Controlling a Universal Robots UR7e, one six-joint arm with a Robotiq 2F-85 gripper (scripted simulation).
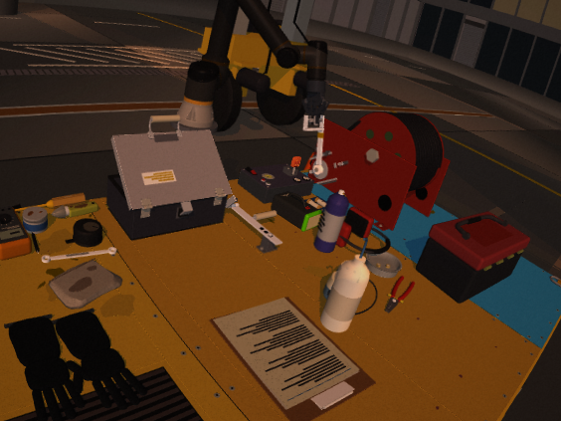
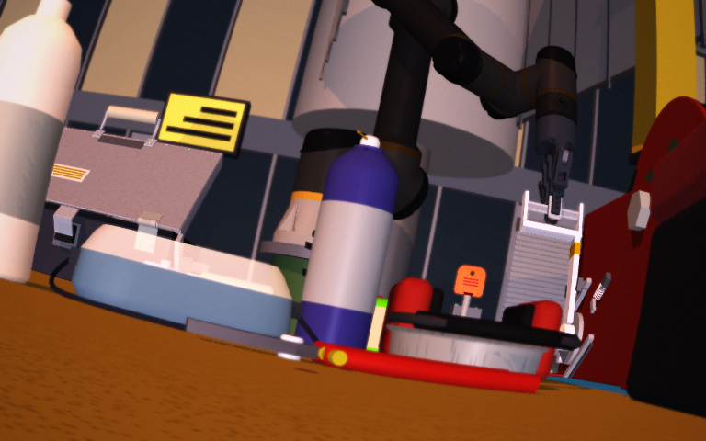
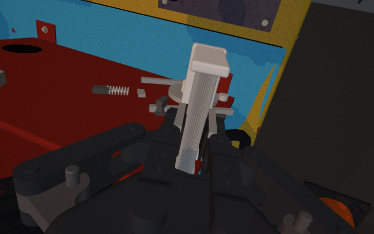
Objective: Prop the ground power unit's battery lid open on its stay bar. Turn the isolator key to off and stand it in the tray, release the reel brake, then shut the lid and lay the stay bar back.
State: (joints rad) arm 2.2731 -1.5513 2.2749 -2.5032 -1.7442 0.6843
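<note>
The reel brake lever point(image 1: 318, 145) point(image 2: 552, 260) point(image 3: 202, 110) is a white ribbed handle standing upright on the left face of the red cable reel point(image 1: 388, 162), pivoting on a round hub, and my gripper point(image 1: 314, 119) point(image 2: 553, 208) point(image 3: 193, 165) is closed around its top end from above. The battery box point(image 1: 166, 182) sits to the left with its grey lid point(image 1: 166, 165) raised at a slant. The stay bar point(image 1: 253, 222) lies on the deck beside the box. The orange-tagged isolator key point(image 1: 296, 161) point(image 2: 469, 283) stands near the dark panel left of the reel.
A red-lidded toolbox sits right of the reel on the blue mat. A purple spray can point(image 1: 330, 220), a white bottle point(image 1: 345, 289), a small dish point(image 1: 383, 264), pliers point(image 1: 400, 292) and a clipboard point(image 1: 293, 352) crowd the front. Tools and gloves lie at left.
</note>
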